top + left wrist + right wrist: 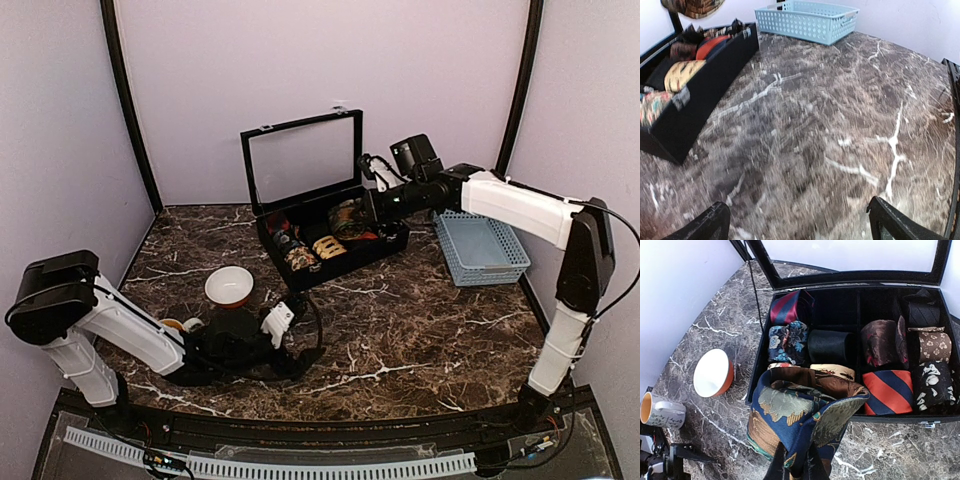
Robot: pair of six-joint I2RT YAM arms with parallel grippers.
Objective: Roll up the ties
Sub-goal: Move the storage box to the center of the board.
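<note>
A tie (790, 410) of navy blue, brown and dull green is bunched into a loose coil. It hangs from my right gripper (795, 467), which is shut on it just above the front edge of the black box (754, 365). From above, the tie (347, 218) shows over the box (330, 272) at the tip of the right gripper (372, 212). Several rolled ties fill the compartments, among them a red-and-navy striped one (895, 390). My left gripper (795, 207) stands wide open, low over bare marble, with nothing between its fingers; it (298, 352) is at the table's near left.
The box's lid (305, 160) stands upright at the back. A light blue basket (482, 247) sits right of the box. A white bowl with an orange outside (229, 286) and a mug (660, 410) lie near the left arm.
</note>
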